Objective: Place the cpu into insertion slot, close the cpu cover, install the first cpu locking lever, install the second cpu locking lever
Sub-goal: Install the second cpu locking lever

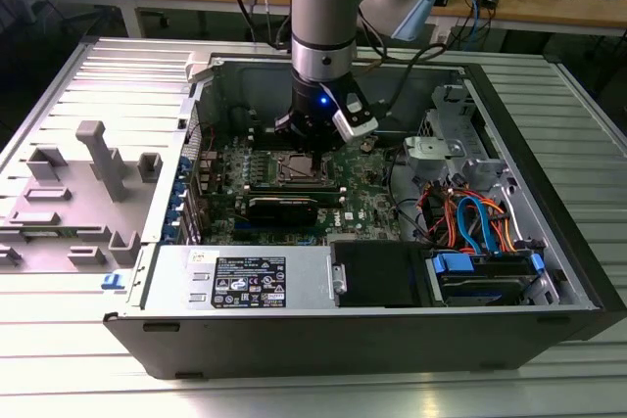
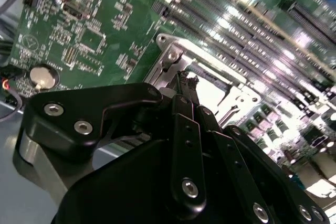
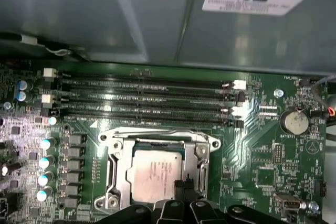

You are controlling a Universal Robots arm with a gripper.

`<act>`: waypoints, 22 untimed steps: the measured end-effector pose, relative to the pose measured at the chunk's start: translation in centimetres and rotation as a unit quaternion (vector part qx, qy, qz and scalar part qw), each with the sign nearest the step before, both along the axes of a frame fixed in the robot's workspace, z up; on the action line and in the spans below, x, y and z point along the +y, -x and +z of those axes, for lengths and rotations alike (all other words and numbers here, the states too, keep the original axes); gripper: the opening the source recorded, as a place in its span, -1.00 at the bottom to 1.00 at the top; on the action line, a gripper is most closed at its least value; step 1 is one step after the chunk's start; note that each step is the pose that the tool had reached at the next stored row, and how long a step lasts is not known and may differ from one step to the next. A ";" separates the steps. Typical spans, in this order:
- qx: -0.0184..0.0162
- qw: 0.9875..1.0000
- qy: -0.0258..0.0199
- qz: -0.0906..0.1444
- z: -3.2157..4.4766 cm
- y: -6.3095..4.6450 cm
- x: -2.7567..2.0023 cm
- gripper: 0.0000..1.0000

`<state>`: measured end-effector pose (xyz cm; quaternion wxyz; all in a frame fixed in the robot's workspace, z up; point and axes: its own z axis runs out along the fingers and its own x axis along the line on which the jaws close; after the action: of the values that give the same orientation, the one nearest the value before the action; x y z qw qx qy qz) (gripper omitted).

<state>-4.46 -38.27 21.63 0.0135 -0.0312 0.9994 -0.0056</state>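
Inside the open case [image 1: 549, 271], the arm is hanging straight down over the board [image 1: 372, 193], with its gripper [image 1: 306, 142] sitting just above the slot [image 1: 299, 168]. That upright pose is likely keeping the tool clear of the case walls and giving it a square approach to the socket.

Seen in the first wrist view, the cpu [image 3: 156, 176] is lying flat in the slot [image 3: 119, 174], its pale metal top showing through the window of the cover [image 3: 202, 156], which is lying down around the chip. So the chip looks seated and the frame looks lowered over it; whether either locking lever is hooked I cannot tell.

The gripper [image 3: 181, 188] is reaching the near edge of the socket, its dark fingertips [image 3: 178, 184] sitting close together over the chip's near right corner. In the second wrist view the gripper [image 2: 185, 77] is showing the same thing: slim tips drawn into one narrow point at the cover [image 2: 176, 51], with no part pinched between them. A pressed-together point would suit pushing on thin metal, I judge, better than spread fingers would.

Memory slots [image 3: 147, 98] are running along the far side of the socket, and a coin cell [image 3: 294, 121] is sitting to the right, both well apart from the tips.
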 end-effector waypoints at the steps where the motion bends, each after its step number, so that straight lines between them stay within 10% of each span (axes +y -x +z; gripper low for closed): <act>1: 0.000 1.000 0.000 0.000 0.00 0.0 -0.07 -0.79; 22: 0.000 1.000 0.000 0.000 0.45 0.0 -0.50 -0.79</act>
<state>-4.46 -38.77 22.08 0.0135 -0.0312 0.9994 -0.0056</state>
